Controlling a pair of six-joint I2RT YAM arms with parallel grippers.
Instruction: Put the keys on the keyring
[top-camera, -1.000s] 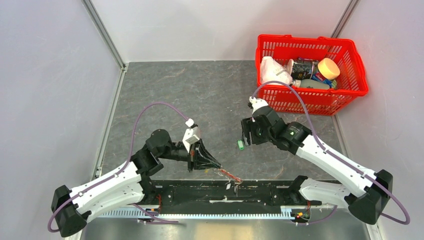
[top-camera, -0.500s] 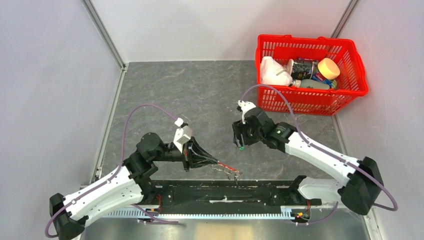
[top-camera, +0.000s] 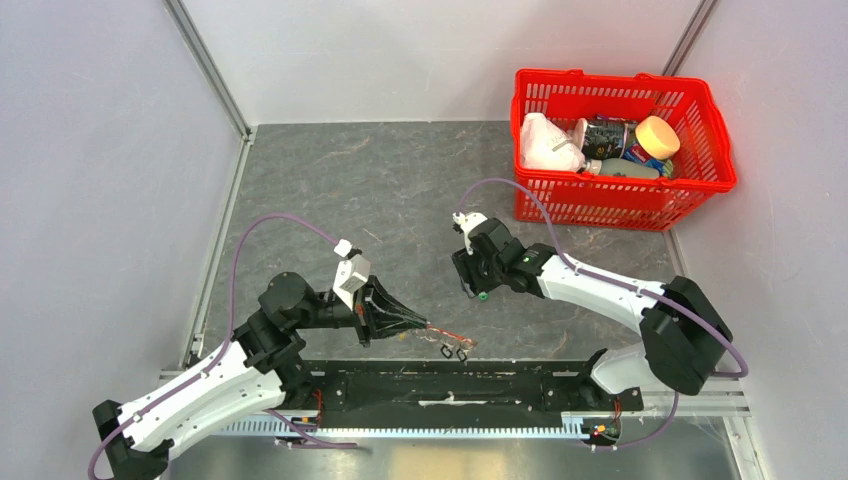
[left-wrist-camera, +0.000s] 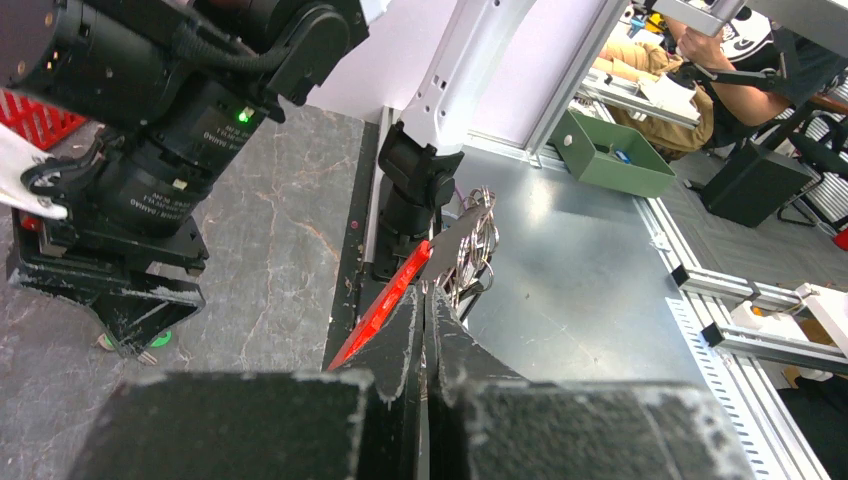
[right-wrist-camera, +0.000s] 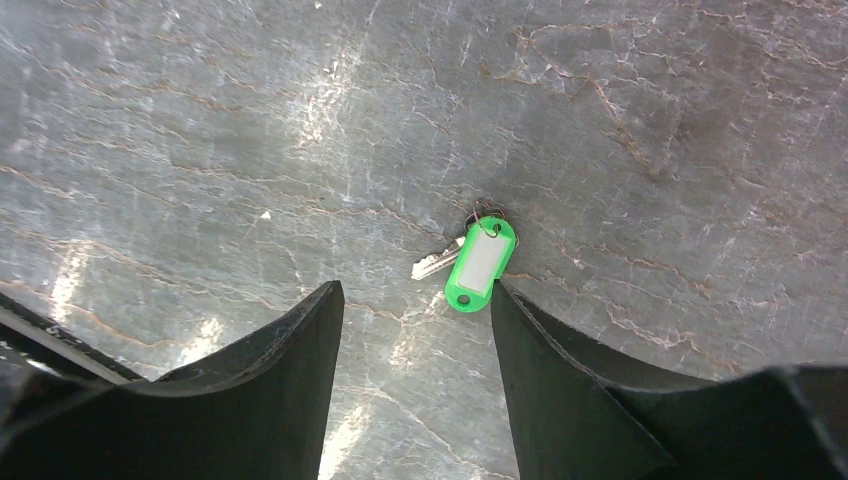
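Green-tagged key (right-wrist-camera: 480, 262) lies flat on the counter (top-camera: 350, 190), blade pointing away from the tag, nothing touching it. Right end effector (right-wrist-camera: 413, 300) hangs over it, jaws wide apart and empty. The tag isn't centred in the gap: it sits just beside one finger (right-wrist-camera: 560, 350), well apart from the other.

Risks I see there:
- Closing from this offset, the near finger likely hits the tag first and shoves it sideways instead of pinching it.
- Key is thin and flat on stone, so the tips could scrape the counter or ride over it.
- If it grabs the tag only, the key swings loose on its small ring and the hole is hard to aim.

Keyring (left-wrist-camera: 385, 300) is off to the side, near the front edge of the counter. Left end effector (left-wrist-camera: 422, 300) is fully closed on its red part, with the loop sticking out past the tips. A bunch of empty metal rings already hangs at the far end.

- Thin pinch plus dangling weight: the loop could twist or slip in the grip when the key pushes against it.
- The hanging bunch may block the opening.
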